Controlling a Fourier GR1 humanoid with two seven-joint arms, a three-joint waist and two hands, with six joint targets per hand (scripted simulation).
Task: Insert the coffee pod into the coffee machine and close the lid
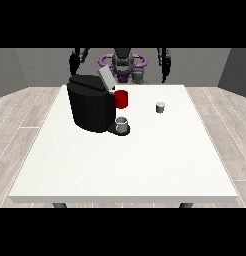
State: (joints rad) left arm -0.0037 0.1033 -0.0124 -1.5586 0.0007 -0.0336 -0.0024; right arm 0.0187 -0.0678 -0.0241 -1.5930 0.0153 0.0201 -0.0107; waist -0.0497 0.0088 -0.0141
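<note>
Desk [145,165]: a broad white slab with a matte, faintly speckled top, set on a floor of pale wood-look planks.

Coffee machine [91,105]: a black, boxy body with rounded edges, standing on the desk's far part at the view's left. Its grey lid [106,79] is a flat panel, tilted up and open at the machine's top. A red cylindrical part [122,99] shows at the machine's side nearest the desk's middle. Below it, on the machine's dark base plate, stands a small grey cup [122,124], round and upright; its contents cannot be made out.

Coffee pod [160,107]: a small pale grey cylinder, upright on the desk, well apart from the machine toward the view's right, and touched by neither hand.

The hand at the view's left [74,62] is black and hangs above the desk's far edge, behind the machine. The hand at the view's right [165,65] is black and hangs above the far edge, beyond the pod. Whether the fingers of either hand are apart or together cannot be told. Neither hand holds anything.
</note>
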